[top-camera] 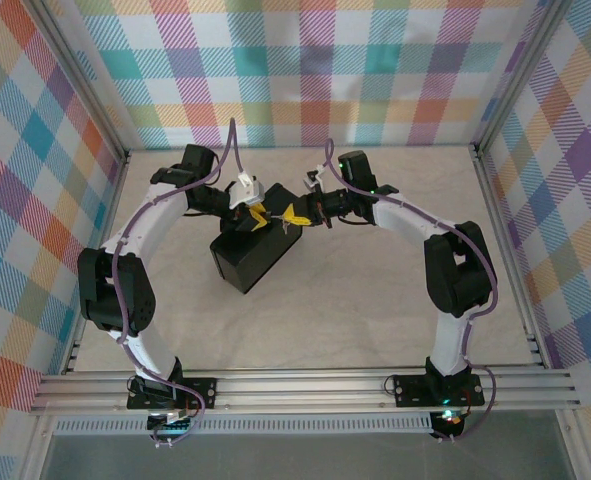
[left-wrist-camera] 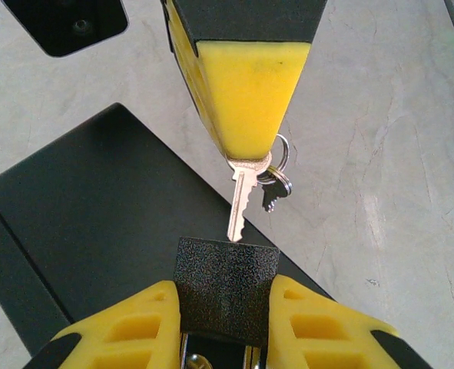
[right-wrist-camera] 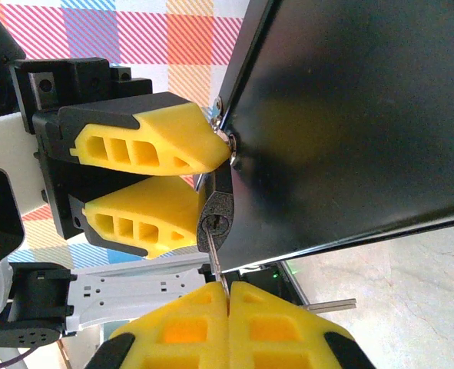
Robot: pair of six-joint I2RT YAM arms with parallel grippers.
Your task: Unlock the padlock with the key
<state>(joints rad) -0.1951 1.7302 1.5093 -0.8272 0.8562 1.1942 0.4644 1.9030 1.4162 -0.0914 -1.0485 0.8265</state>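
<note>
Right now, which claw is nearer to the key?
The right claw: it pinches the key by its head. The left claw grips the padlock, which sits at the key's tip.

Bright, even light; soft shadows; pale sheen on the black box [right-wrist-camera: 349,115].

The table [top-camera: 365,300] has a pale beige top with a faint stone-like pattern, and it takes up the middle of the top view. One dark box [top-camera: 253,258] lies directly on it, a little left of the centre of the frame, turned at an angle to the table edges. In the left wrist view the box is at the left and the bare top at the right.
</note>
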